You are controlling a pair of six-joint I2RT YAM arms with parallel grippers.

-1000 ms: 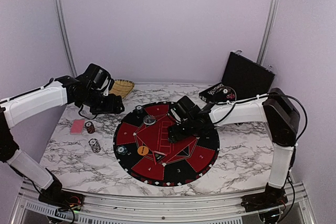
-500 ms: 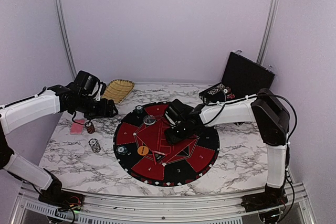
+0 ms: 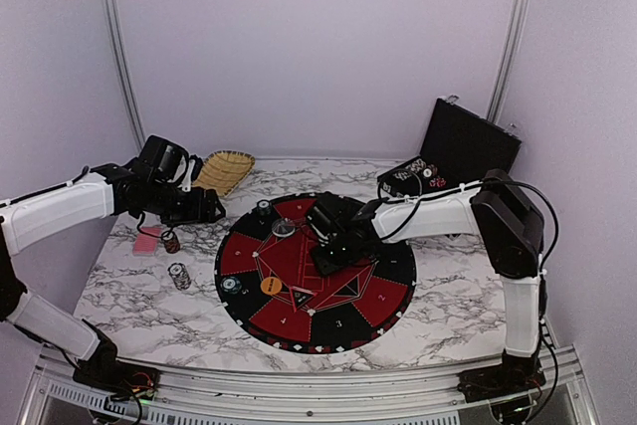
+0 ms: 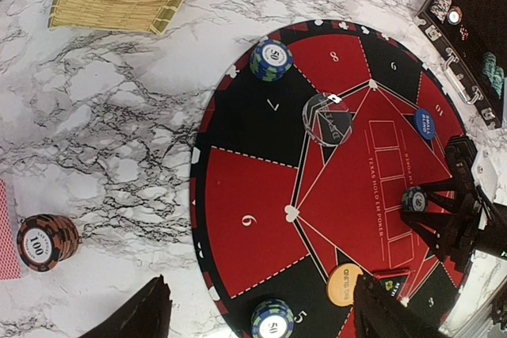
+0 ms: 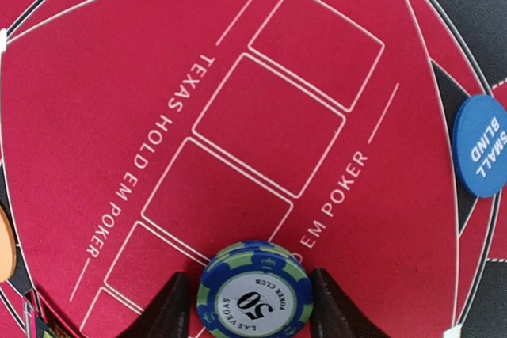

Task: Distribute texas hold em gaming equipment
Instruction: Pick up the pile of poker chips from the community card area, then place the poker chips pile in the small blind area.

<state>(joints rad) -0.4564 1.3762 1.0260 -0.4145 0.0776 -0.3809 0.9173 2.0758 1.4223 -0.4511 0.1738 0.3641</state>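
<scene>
Pale lilac walls [image 3: 318, 47] with aluminium posts [image 3: 116, 47] enclose a white marble-patterned table [image 3: 149, 301].

Light is coming soft and even from overhead; faint shadows are pooling under the arms on the counter [image 3: 448, 296]. Top view is looking slightly grainy. Wrist views are reading sharp mid-frame. Left claw fingers [image 4: 146, 314] and right claw fingers [image 5: 170, 310] are blurring dark at the frame edge, the chip stack [image 5: 255, 294] showing crisp.
</scene>
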